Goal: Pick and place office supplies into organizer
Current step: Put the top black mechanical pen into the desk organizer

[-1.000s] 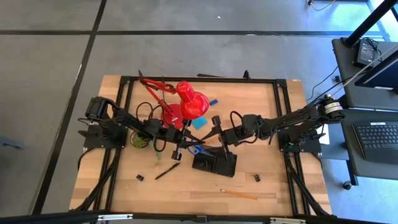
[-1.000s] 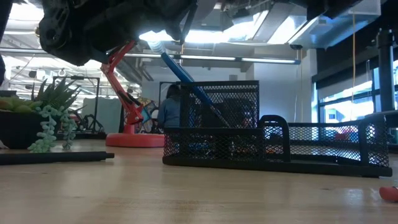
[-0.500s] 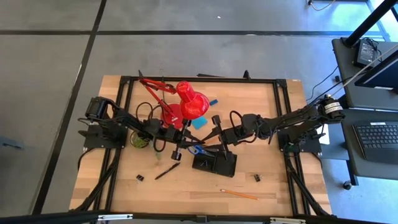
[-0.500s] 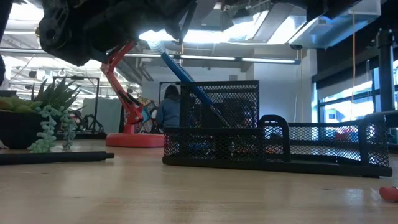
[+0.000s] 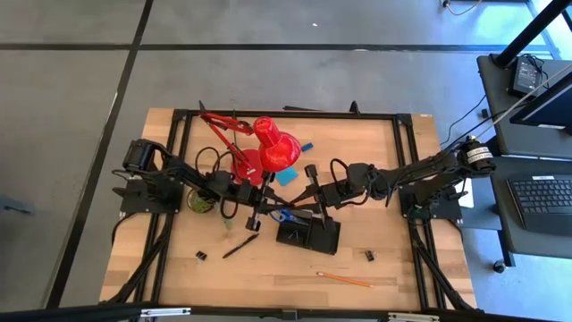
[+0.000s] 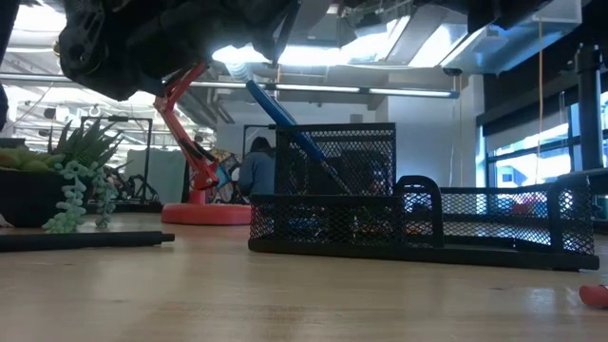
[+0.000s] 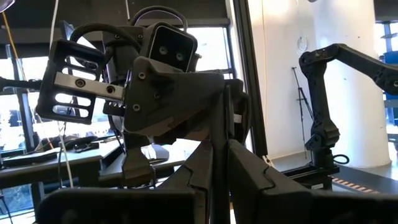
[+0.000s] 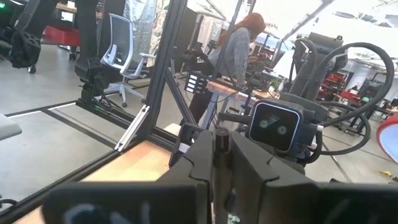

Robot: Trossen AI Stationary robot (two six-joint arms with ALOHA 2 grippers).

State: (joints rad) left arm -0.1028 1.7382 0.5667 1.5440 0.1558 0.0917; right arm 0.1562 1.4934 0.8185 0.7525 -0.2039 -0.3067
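Note:
My left gripper (image 5: 262,215) and right gripper (image 5: 295,211) meet tip to tip above the table's middle, just beyond the black mesh organizer (image 5: 308,235). Both are shut on a thin dark item (image 7: 219,134), which also shows in the right wrist view (image 8: 221,138); which supply it is I cannot tell. Blue-handled scissors (image 5: 284,216) lean out of the organizer's tall cup (image 6: 334,157), handles up (image 6: 280,114). On the table lie a black pen (image 5: 239,246), an orange pencil (image 5: 344,280) and two binder clips (image 5: 201,256) (image 5: 368,256). My left gripper pinches the thin dark item (image 7: 219,149) between its two fingers, coming level from the table's left. The item runs on past the fingertips toward the other gripper, clear of the table. My right gripper pinches the same item by its other end (image 8: 221,134) between its two fingers, coming level from the table's right.
A red desk lamp (image 5: 273,148) stands just beyond the grippers, with a light-blue note pad (image 5: 286,176) and a small blue eraser (image 5: 307,147) near its base. A potted plant (image 5: 201,202) sits under the left arm. Bare wood lies along the near edge.
My right gripper's fingers have drawn together on the thin dark item that my left gripper holds. Both arms have stayed where they were, and the scissors and organizer have not moved.

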